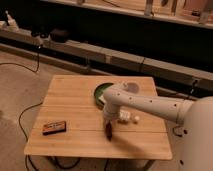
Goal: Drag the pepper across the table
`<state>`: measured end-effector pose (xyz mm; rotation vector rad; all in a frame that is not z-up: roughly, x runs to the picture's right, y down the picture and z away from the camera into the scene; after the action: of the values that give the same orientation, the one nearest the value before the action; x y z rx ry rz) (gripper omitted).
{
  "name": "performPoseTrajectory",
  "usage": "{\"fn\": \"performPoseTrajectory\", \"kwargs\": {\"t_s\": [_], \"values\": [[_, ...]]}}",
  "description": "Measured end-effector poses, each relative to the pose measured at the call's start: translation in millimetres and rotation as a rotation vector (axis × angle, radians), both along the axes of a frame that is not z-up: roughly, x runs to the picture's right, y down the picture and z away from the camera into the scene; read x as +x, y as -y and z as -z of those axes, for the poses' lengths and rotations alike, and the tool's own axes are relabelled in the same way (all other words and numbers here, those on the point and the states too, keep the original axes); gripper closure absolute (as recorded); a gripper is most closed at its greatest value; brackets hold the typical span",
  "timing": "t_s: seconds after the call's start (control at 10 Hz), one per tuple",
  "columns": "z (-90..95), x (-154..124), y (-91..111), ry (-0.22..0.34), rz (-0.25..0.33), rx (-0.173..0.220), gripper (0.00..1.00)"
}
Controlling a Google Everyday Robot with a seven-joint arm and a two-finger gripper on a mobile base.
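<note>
The pepper (108, 133) is a small slim red object lying on the light wooden plank table (75, 100), near the middle of its front half. My gripper (108, 128) comes down from the white arm (150, 104) that reaches in from the right, and sits at the upper end of the pepper, leaving most of it in view.
A dark box with an orange label (54, 127) lies near the table's front left. A green plate (101, 93) sits at the back middle, partly behind the arm. Small white objects (128, 117) lie right of the gripper. Cables run on the floor at left.
</note>
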<state>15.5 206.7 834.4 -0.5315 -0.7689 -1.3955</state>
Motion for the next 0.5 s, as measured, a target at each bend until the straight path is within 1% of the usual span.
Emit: {"fn": "performPoseTrajectory", "kwargs": {"t_s": [0.1,0.2,0.5], "values": [[-1.2,-4,2,0.004,0.001,-0.001,1.00],[-5.2,-24,11,0.028,0.006,0.005,1.00],[-3.2,-54,24,0.074,0.014,0.020,1.00]]}}
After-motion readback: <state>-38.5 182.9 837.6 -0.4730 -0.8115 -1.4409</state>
